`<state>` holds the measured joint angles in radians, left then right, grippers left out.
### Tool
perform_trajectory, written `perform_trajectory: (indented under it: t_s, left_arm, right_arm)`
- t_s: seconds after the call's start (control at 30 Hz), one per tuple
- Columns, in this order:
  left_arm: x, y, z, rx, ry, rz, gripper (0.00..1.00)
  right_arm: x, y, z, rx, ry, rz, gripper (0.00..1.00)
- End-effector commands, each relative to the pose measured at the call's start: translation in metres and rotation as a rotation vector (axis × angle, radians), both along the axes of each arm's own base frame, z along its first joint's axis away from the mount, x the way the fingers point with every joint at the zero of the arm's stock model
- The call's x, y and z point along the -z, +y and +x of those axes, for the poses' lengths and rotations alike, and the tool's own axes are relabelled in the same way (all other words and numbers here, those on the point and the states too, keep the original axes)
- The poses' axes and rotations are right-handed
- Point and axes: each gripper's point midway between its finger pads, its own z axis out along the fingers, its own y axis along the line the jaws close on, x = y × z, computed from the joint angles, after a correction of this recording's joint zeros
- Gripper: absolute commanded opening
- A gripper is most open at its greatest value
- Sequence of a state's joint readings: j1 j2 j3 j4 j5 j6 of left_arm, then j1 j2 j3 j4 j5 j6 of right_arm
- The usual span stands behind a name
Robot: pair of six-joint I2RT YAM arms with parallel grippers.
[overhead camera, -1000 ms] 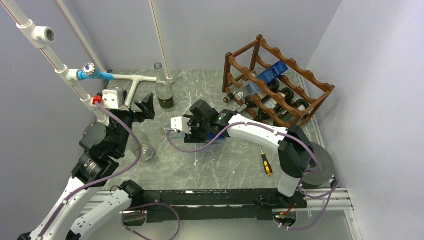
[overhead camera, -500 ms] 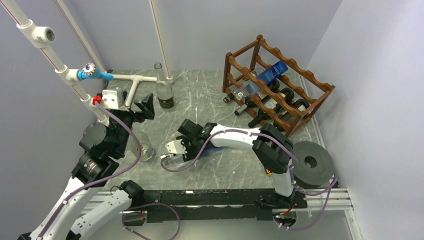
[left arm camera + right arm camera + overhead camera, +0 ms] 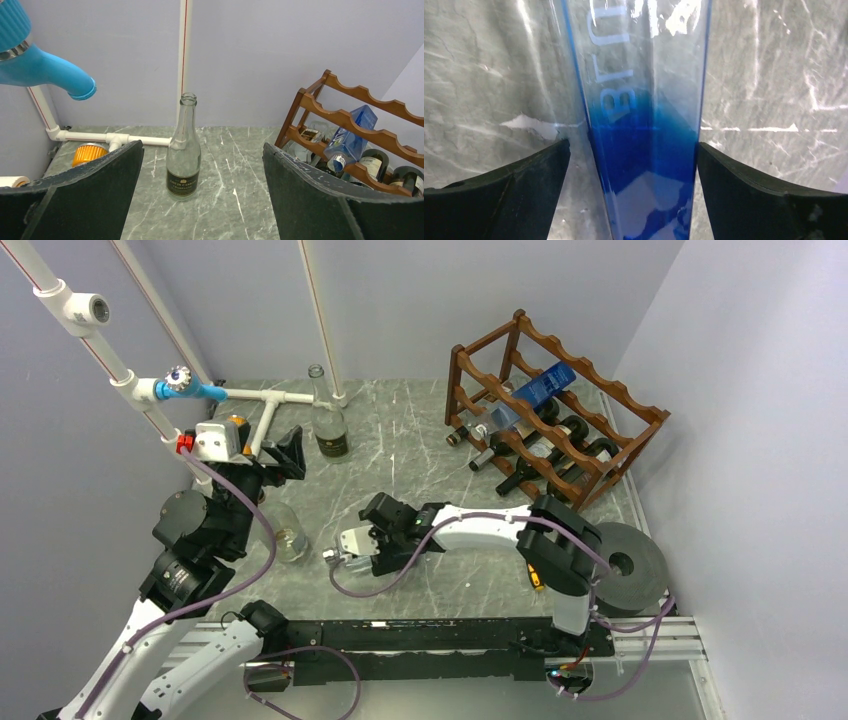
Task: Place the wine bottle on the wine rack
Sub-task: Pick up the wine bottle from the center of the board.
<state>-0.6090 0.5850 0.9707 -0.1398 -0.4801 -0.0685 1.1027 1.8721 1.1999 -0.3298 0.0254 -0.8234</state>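
Wine bottle [image 3: 644, 100] — inside right gripper [image 3: 632, 145] (loose)

Bright, even, soft-shadowed light; white glare streaks the blue bottle [image 3: 644, 100] close-up.

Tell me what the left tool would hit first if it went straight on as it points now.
Probably the back wall, passing over the upright clear glass bottle, standing centred ahead of the open left tool; depth is unclear.

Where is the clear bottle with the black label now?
In the top view the bottle stands upright at the table's back left, beside the white pipe, ahead of the open left gripper.
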Motion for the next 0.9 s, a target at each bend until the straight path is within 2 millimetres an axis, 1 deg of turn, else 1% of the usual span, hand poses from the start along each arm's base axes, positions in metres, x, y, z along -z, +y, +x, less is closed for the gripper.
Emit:
perform_trajectory:
  t_s: [0.0,0.03,0.13,0.2,0.23,0.3,0.33,0.43,0.5,0.57,0.63,0.67,0.73,0.77,0.8,0.87]
  left_arm:
    - [-0.015,0.004,-0.003,-0.010,-0.036,-0.039,0.94]
    - [-0.014,0.005,-0.002,-0.016,-0.033,-0.040,0.94]
    - [-0.013,0.002,0.000,-0.007,-0.019,-0.035,0.94]
    - [-0.011,0.000,0.002,-0.005,-0.016,-0.029,0.94]
    - [-0.011,0.001,0.003,-0.014,-0.015,-0.028,0.94]
    - [-0.012,0.002,0.002,-0.015,-0.014,-0.033,0.94]
    - [-0.013,0.002,0.001,-0.011,-0.013,-0.035,0.95]
    - [-0.012,0.002,0.000,-0.011,-0.025,-0.040,0.95]
    - [-0.012,0.003,0.001,-0.018,-0.023,-0.044,0.95]
    - [-0.012,0.003,0.000,-0.014,-0.016,-0.044,0.95]
    - [-0.013,0.003,0.000,-0.013,-0.022,-0.045,0.96]
    - [-0.012,0.003,0.000,-0.016,-0.022,-0.045,0.96]
    - [-0.012,0.004,0.000,-0.022,-0.021,-0.045,0.96]
    - [-0.012,0.004,0.000,-0.023,-0.021,-0.045,0.96]
    - [-0.011,0.004,0.001,-0.022,-0.018,-0.042,0.96]
    - [-0.010,0.004,0.002,-0.027,-0.015,-0.040,0.96]
  right_arm:
    - [-0.033,0.002,0.005,0.087,-0.069,0.119,1.00]
    - [-0.037,0.001,0.005,0.098,-0.075,0.132,1.00]
    - [-0.057,-0.003,0.006,0.164,-0.108,0.189,1.00]
    - [-0.073,-0.008,0.007,0.245,-0.120,0.256,1.00]
    - [-0.078,-0.015,0.008,0.302,-0.127,0.295,1.00]
    - [-0.092,-0.022,0.012,0.457,-0.118,0.424,1.00]
    - [-0.095,-0.026,0.013,0.553,-0.096,0.488,1.00]
    - [-0.102,-0.039,0.013,0.837,0.000,0.652,1.00]
    - [-0.106,-0.049,0.008,1.012,0.082,0.739,1.00]
    - [-0.107,-0.055,0.001,1.143,0.185,0.821,1.00]
    - [-0.109,-0.051,-0.008,1.258,0.327,0.935,1.00]
    - [-0.107,-0.055,-0.010,1.315,0.366,0.966,1.00]
    - [-0.095,-0.069,-0.013,1.490,0.425,1.014,1.00]
    - [-0.092,-0.074,-0.013,1.571,0.462,1.049,1.00]
    - [-0.083,-0.081,-0.014,1.637,0.479,1.068,1.00]
    - [-0.074,-0.086,-0.015,1.696,0.527,1.118,1.00]
